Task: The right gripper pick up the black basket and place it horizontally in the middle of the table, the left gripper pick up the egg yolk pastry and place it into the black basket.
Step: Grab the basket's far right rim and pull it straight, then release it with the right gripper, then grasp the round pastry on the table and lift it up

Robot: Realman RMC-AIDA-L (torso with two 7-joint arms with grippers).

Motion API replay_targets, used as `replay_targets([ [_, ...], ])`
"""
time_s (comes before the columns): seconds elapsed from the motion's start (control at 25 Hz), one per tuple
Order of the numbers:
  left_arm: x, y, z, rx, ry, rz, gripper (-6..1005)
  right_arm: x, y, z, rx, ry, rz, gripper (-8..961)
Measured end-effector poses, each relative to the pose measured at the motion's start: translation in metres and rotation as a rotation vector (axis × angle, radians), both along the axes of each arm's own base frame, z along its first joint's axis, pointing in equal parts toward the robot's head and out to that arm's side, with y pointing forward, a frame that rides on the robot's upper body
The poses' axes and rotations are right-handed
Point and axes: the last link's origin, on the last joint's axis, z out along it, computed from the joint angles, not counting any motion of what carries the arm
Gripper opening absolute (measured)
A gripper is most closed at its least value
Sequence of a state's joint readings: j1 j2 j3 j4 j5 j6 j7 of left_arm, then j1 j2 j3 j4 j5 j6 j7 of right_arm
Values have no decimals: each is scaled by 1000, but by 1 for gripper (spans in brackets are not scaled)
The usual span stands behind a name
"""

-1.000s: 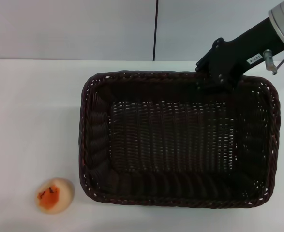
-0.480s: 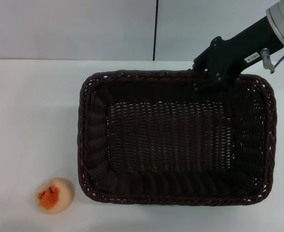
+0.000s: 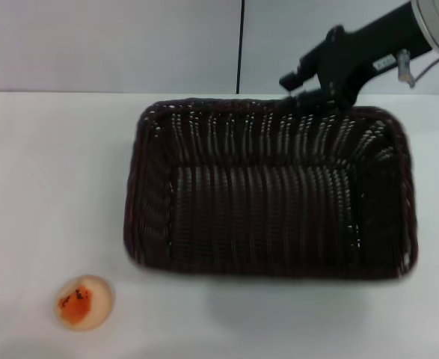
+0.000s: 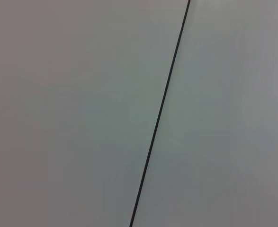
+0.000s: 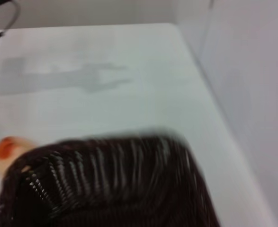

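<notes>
The black basket (image 3: 268, 191) is in the middle-right of the white table (image 3: 54, 172) in the head view, blurred by motion, with a soft shadow under its near edge. My right gripper (image 3: 309, 96) is part open at the basket's far rim, towards its right end. The right wrist view shows the basket (image 5: 110, 184) close below the camera. The egg yolk pastry (image 3: 84, 301) lies on the table near the front left, apart from the basket; it also shows in the right wrist view (image 5: 6, 147). The left gripper is out of view.
A pale wall (image 3: 129, 45) with a black vertical seam (image 3: 241, 45) runs behind the table's far edge. The left wrist view shows only that wall and seam (image 4: 160, 113). Bare tabletop lies left of the basket.
My right gripper has moved up and to the left. The basket has come down and shifted away from the front edge. The pastry has not moved.
</notes>
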State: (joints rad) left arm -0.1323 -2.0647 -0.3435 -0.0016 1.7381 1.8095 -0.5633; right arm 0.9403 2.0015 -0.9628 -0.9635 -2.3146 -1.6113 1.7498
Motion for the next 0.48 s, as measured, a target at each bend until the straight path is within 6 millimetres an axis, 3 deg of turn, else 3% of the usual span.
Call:
replay_targets([
  [0.32, 2, 0, -3, -20, 2, -11, 575, -1, 18, 12, 205, 173, 56, 323],
  [0.48, 3, -1, -6, -42, 7, -23, 576, 32, 5, 18, 326, 427, -17, 324],
])
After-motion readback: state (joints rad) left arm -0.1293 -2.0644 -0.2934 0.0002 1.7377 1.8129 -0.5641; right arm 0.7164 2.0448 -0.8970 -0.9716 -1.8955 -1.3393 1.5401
